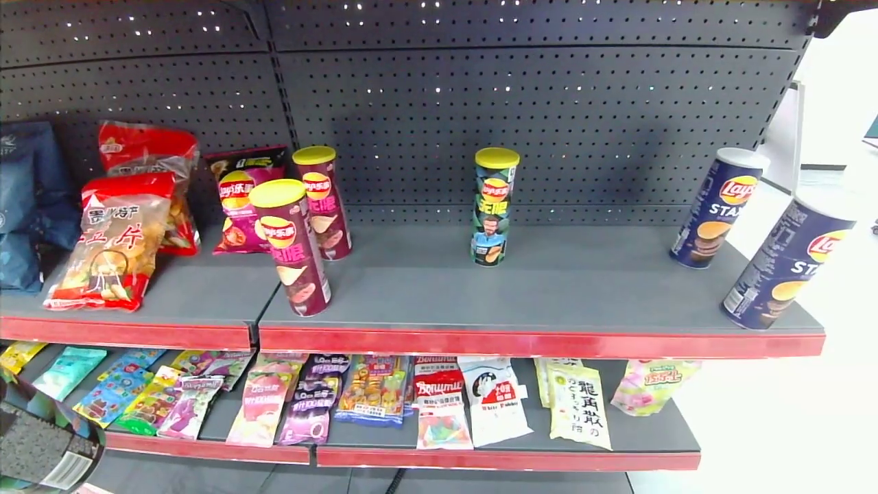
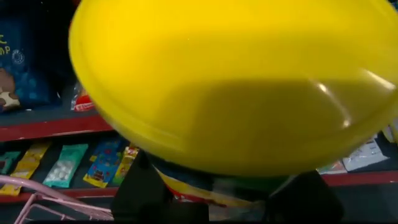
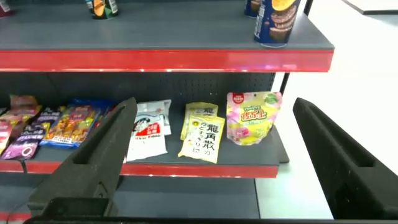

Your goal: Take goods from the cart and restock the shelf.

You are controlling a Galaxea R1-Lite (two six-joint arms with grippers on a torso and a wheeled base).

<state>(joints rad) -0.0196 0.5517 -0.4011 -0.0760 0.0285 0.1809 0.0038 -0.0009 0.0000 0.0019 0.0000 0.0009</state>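
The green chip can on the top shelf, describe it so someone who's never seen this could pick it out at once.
Find the grey upper shelf with the red front edge. Near its middle, close to the pegboard back, the green can stands alone under a yellow lid. Only its body is dark green; maroon cans stand to its left, blue cans to its right.

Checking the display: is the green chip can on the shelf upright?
Upright: the green chip can stands on end, not leaning.
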